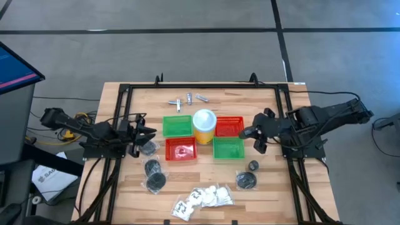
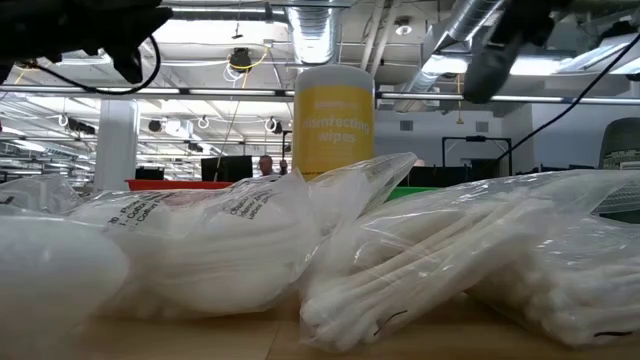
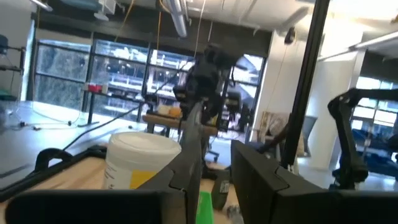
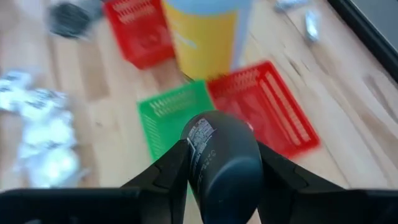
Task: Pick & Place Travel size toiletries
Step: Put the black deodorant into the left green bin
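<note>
Worktop [image 1: 269, 187]: pale wood planks inside a black frame, grey floor all around.
Middle: yellow wipes tub with a white lid, ringed by two green and two red baskets.
Toiletries: silvery pieces [image 1: 187, 99] at the far edge; dark rounds in clear bags [image 1: 154, 174] near the left front, more at the right front; white packets [image 1: 201, 199] at the near edge.
Right gripper [image 4: 224, 163]: above the far red basket [image 4: 273, 109], fingers closed around a dark bottle [image 4: 225, 158].
Left gripper [image 1: 145, 133]: beside the left baskets; fingers part open, nothing between them.
Room: open ceiling with pipes and strip lights, windows behind.
</note>
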Tool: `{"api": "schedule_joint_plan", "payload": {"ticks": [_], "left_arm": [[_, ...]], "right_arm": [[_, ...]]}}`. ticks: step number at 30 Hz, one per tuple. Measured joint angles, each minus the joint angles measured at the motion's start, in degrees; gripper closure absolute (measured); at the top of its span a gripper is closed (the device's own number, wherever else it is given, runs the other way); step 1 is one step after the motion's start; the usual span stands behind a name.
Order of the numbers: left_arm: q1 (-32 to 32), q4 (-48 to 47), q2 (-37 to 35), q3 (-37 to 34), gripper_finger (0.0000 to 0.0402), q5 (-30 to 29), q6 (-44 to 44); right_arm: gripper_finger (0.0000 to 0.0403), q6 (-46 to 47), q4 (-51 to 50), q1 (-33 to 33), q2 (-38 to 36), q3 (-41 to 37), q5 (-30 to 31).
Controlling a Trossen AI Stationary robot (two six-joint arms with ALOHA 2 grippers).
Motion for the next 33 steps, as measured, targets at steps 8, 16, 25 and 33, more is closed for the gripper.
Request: {"api": "schedule_joint_plan", "payload": {"ticks": [8,16,25,33], "left_arm": [[0.0,1.3,14.9,8.1,0.0321,0.3,0.0],[0.0,2.4,29.3,17.4,0.0321,1.6,0.1],[1.6,2.5,42.0,26.5,0.0281,3.1,1.9],[3.9,2.4,49.6,33.0,0.0205,3.1,1.4]], "right_arm": [[0.0277,-6.8,10.4,-2.2,3.1,0.0,-5.2],[0.0277,-12.9,13.5,-2.1,8.5,5.2,-6.3],[0.0269,-18.0,13.1,-2.1,14.8,11.8,-6.7],[0.0280,-20.4,13.3,-2.2,20.0,15.9,-9.5]]}}
